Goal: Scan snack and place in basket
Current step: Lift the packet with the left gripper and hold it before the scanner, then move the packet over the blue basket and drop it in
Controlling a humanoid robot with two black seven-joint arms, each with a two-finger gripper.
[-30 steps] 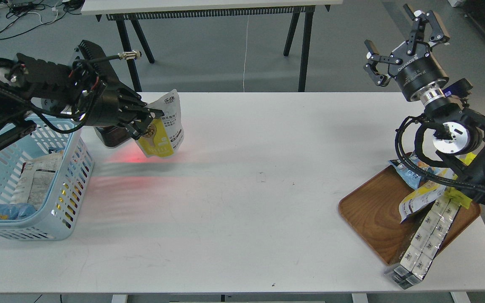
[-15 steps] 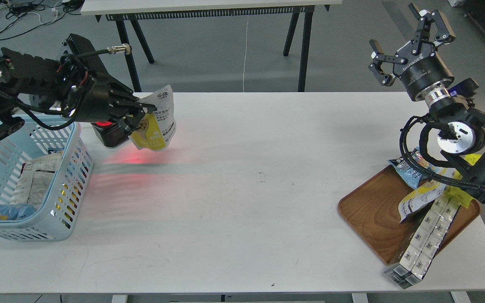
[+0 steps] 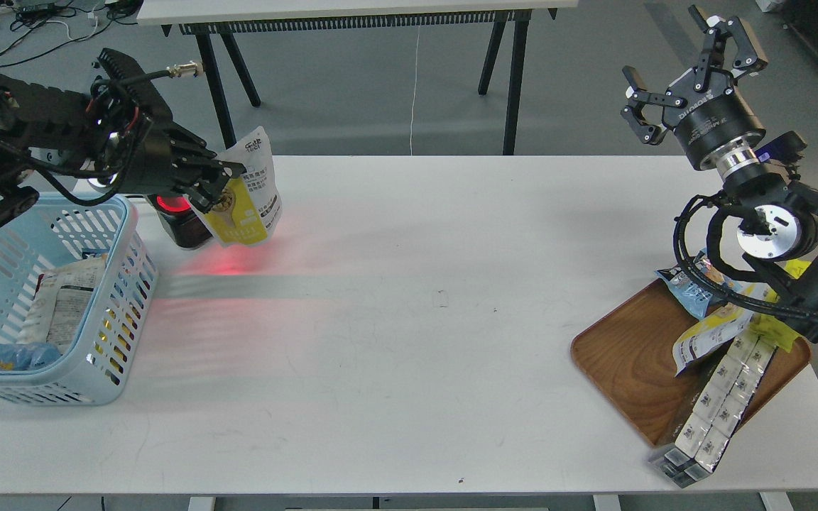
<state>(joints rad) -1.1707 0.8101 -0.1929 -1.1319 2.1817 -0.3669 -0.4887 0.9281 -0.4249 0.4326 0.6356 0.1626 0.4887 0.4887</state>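
The left gripper (image 3: pixel 219 183) pinches the snack pouch (image 3: pixel 244 197) by its left edge and holds it in the air above the far-left part of the white table (image 3: pixel 395 333). The pouch hangs roughly upright with a slight tilt, its white top with printed text uppermost and its yellow lower half with the round picture toward the gripper. Just left of the pouch and partly behind it stands a small dark scanner (image 3: pixel 180 218) with a red glowing top; a red glow lies on the tabletop just below the pouch. Whether the pouch touches the scanner cannot be told from this angle.

The light blue basket (image 3: pixel 107 341) sits at the left edge of the table, near and to the left of the pouch, well below the arm. It holds a few packets, among them a white printed one and something blue in the near corner.

The right gripper (image 3: pixel 693 67) is raised at the far right, off the table's far edge, its fingers spread apart and holding nothing. Below that arm, a brown wooden tray (image 3: pixel 629 362) rests at the table's near-right part, carrying a blue snack bag (image 3: pixel 680 289), a yellow and white pack and a long strip of boxed items that overhangs the tray's near edge.
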